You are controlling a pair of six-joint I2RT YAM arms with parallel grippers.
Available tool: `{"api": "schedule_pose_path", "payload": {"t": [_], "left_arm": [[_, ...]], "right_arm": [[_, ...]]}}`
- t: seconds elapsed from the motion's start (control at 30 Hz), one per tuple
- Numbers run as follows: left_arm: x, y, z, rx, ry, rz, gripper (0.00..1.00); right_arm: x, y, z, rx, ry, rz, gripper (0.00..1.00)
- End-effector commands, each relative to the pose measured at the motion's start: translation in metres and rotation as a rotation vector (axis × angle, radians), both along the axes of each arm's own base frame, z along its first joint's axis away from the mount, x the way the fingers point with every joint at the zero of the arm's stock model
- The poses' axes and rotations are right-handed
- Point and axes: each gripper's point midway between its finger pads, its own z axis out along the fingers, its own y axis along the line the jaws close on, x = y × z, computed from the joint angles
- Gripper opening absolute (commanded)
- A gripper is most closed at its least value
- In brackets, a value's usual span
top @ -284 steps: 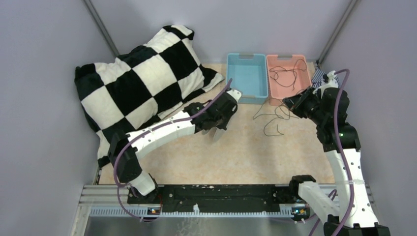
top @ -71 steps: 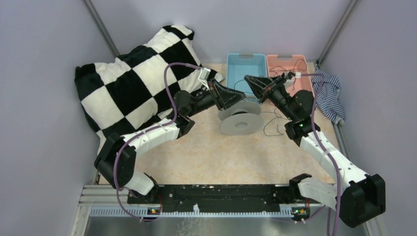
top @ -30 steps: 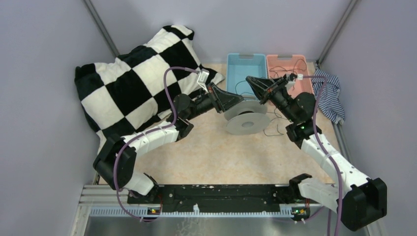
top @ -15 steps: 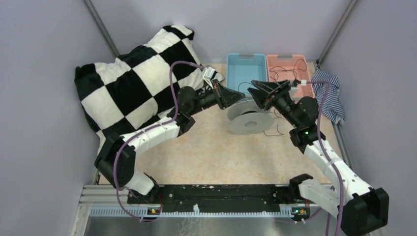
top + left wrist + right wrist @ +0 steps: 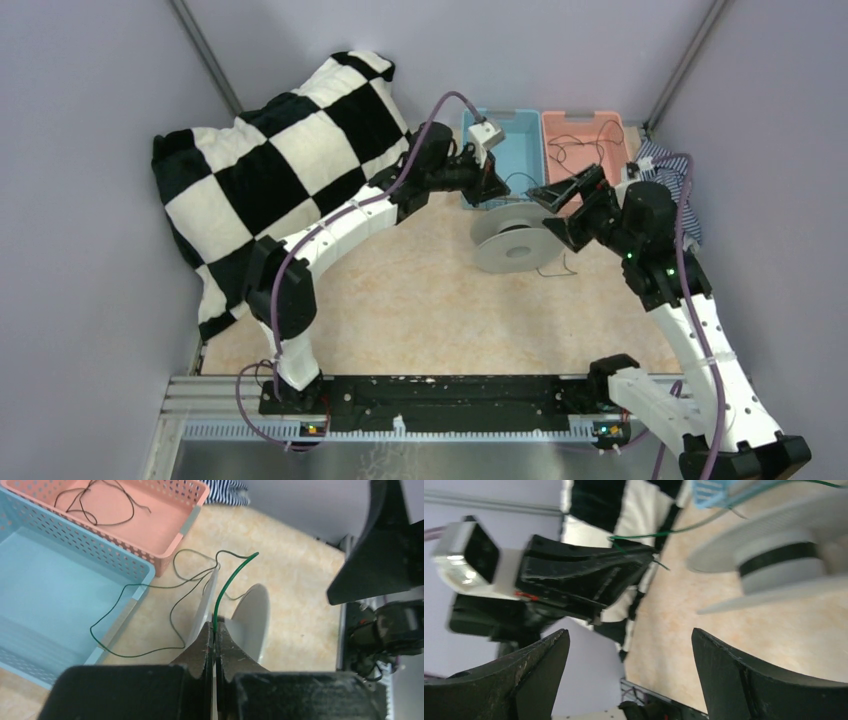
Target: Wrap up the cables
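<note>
My left gripper [image 5: 495, 192] is shut on a very thin dark cable [image 5: 233, 575], which rises from between the closed jaws [image 5: 215, 630] and loops over the table toward the blue bin. Just below and beyond its tip sits the pale grey spool [image 5: 515, 245] [image 5: 252, 615] on the table, with nothing gripping it. To the spool's right my right gripper [image 5: 556, 210] stands wide open and empty [image 5: 629, 635], facing the spool [image 5: 784, 560] and the left gripper [image 5: 589, 575]. More cables [image 5: 580, 150] lie in the pink bin, and a loop [image 5: 552, 266] lies by the spool.
A blue bin [image 5: 520, 130] and a pink bin [image 5: 615, 165] stand side by side at the back. A black-and-white checked pillow [image 5: 290, 160] fills the back left. A striped cloth [image 5: 682, 195] lies at the right wall.
My right gripper has opened wide and drawn back to the right of the spool. My left gripper has shut on the cable and swung right, toward the blue bin.
</note>
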Motion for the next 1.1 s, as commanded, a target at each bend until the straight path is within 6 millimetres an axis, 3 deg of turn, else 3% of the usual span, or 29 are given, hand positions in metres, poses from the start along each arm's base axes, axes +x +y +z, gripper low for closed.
{"api": "schedule_pose_path", "payload": {"t": [0.0, 0.1, 0.23, 0.33, 0.53, 0.63, 0.8, 1.07], "left_arm": [[0.005, 0.007, -0.024, 0.173, -0.105, -0.086, 0.0], [0.008, 0.008, -0.025, 0.19, -0.173, -0.101, 0.0], [0.014, 0.01, -0.028, 0.221, -0.22, -0.1, 0.0], [0.015, 0.01, -0.029, 0.227, -0.232, -0.103, 0.0], [0.012, 0.012, -0.034, 0.232, -0.226, -0.113, 0.0], [0.01, 0.014, -0.034, 0.231, -0.229, -0.117, 0.0], [0.005, 0.017, -0.034, 0.233, -0.234, -0.139, 0.0], [-0.004, 0.024, -0.04, 0.253, -0.219, -0.158, 0.0]], "right_arm": [[-0.025, -0.037, -0.057, -0.222, 0.231, -0.115, 0.91], [-0.033, -0.048, -0.073, -0.226, 0.356, -0.189, 0.9], [-0.034, -0.039, -0.091, -0.14, 0.46, -0.202, 0.82], [-0.025, -0.037, -0.098, -0.123, 0.484, -0.22, 0.83], [0.008, -0.038, -0.083, -0.14, 0.438, -0.26, 0.85], [0.022, -0.036, -0.102, -0.152, 0.488, -0.277, 0.83], [0.029, -0.035, -0.128, -0.157, 0.538, -0.292, 0.73], [0.024, -0.036, -0.133, -0.208, 0.533, -0.257, 0.44]]}}
